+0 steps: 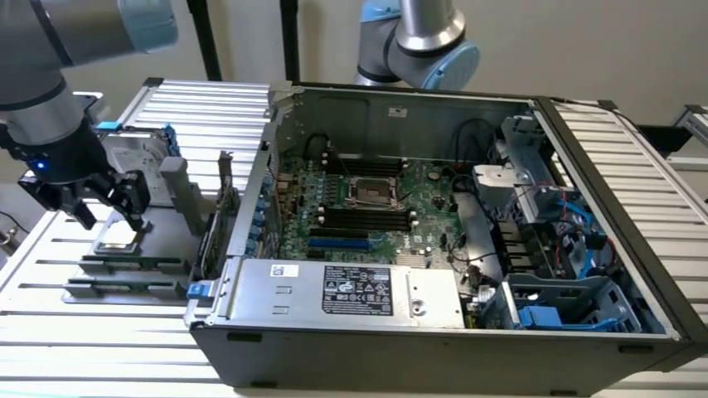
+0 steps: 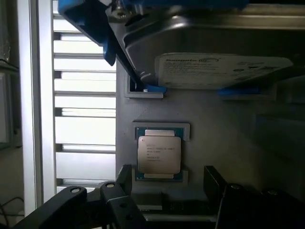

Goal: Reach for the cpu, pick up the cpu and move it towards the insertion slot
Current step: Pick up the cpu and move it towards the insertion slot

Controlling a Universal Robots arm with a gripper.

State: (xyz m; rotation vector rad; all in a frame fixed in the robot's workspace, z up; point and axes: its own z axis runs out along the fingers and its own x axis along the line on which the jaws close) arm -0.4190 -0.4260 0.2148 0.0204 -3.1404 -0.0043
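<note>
1. Exterior view: Your gripper [image 1: 105,207] hangs with its fingers spread wide. It holds nothing. The cpu [image 1: 116,240] lies flat just under it, on a grey holder [image 1: 166,249] near the edge of the counter [image 1: 89,348] at the exterior view's left. The insertion slot [image 1: 370,192] is well apart from it, inside the open computer case [image 1: 443,332].
2. Wrist view: The gripper [image 2: 167,177] looks straight down on the cpu [image 2: 158,153]. The chip is a rectangle, a little longer from top to bottom than from side to side. Its near edge sits between the two fingers [image 2: 125,177], and they look apart from it. This view shows you that line-up. A hard drive [image 2: 219,69] stands just past the chip.
</note>
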